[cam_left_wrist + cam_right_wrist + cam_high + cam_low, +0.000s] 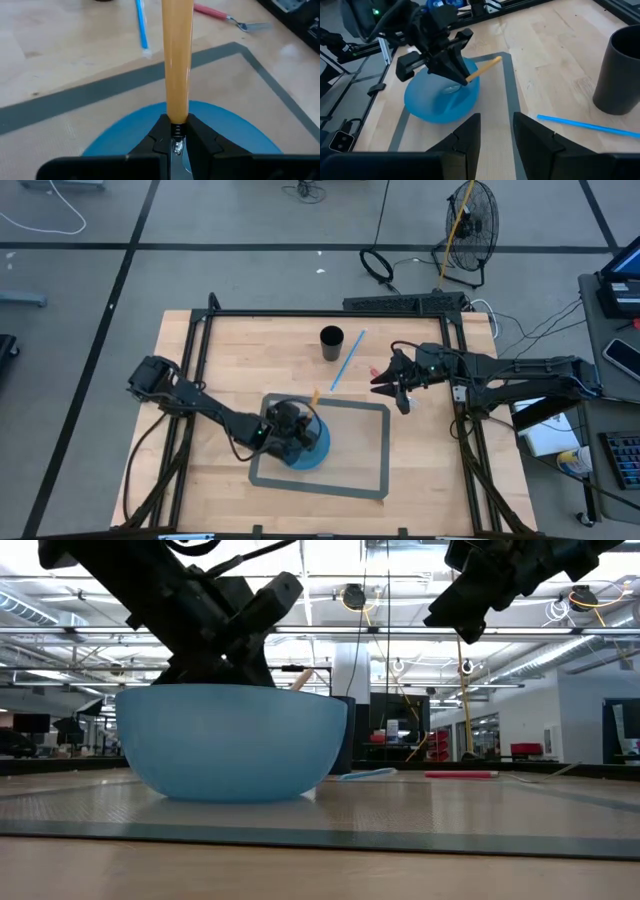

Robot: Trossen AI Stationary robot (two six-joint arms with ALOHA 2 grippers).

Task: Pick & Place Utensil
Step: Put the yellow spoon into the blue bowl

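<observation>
Left wrist view: a tan-handled utensil (179,60) is gripped between the closed fingers of the left gripper (179,131), directly over the blue bowl (240,131) on the grey-bordered mat (378,442). Farther off, the right gripper (495,130) is held above the table with fingers parted and nothing held, near a blue utensil (348,360), a black cup (331,342) and a red-handled fork (225,16).

A tan wooden utensil (178,60) slants up over the blue bowl (441,97). Its handle end points toward the black cup (331,342).
</observation>
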